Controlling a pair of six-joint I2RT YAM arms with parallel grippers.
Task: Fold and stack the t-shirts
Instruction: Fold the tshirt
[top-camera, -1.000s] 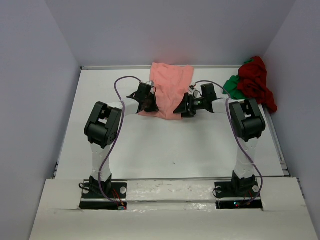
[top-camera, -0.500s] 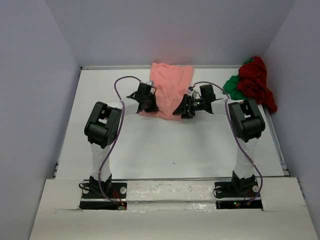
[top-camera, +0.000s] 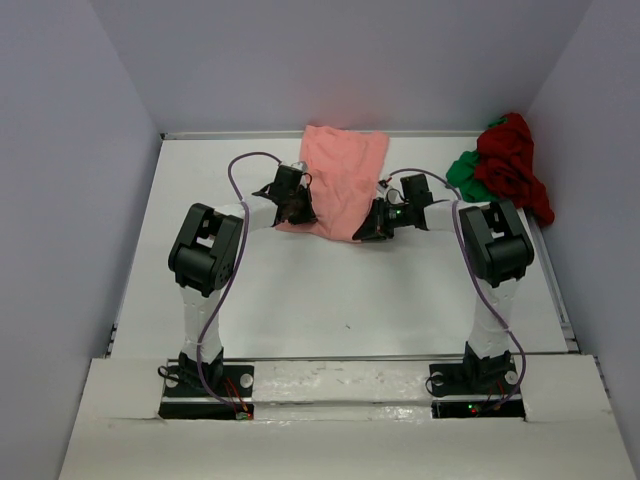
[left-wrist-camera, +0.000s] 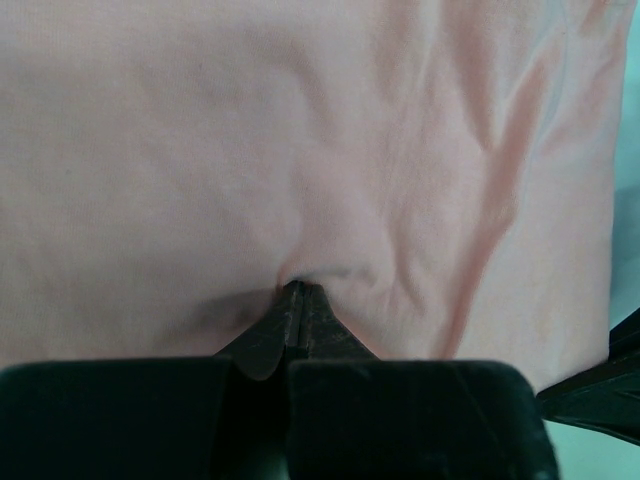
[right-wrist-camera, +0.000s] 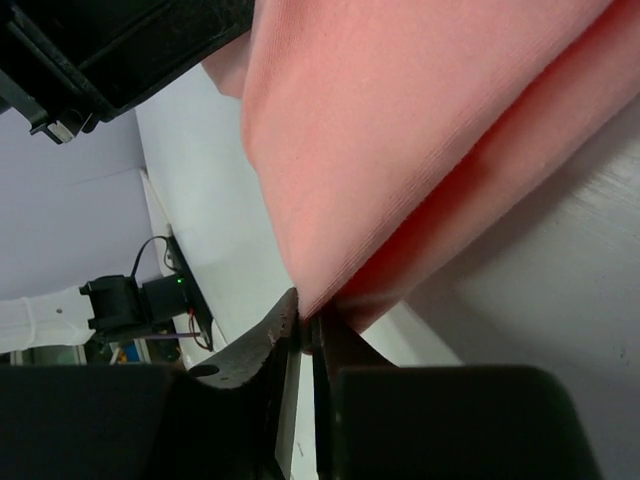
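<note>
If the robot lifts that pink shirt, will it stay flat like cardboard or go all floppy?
Probably floppy: the pink t-shirt puckers into wrinkles where the left pincer pinches it. It would likely sag between grips, since its edge drapes in a soft fold at the right pincer. It looks thin, so probably light.

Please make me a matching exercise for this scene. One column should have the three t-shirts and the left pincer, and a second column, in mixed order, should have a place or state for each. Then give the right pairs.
Column one
1. salmon-pink t-shirt
2. dark red t-shirt
3. green t-shirt
4. left pincer

Column two
A. bunched at the far right, lying on top of another shirt
B. shut on the near left edge of a shirt
C. spread out at the far middle of the table
D. partly covered by another shirt

Pairs: 1-C, 2-A, 3-D, 4-B
</note>
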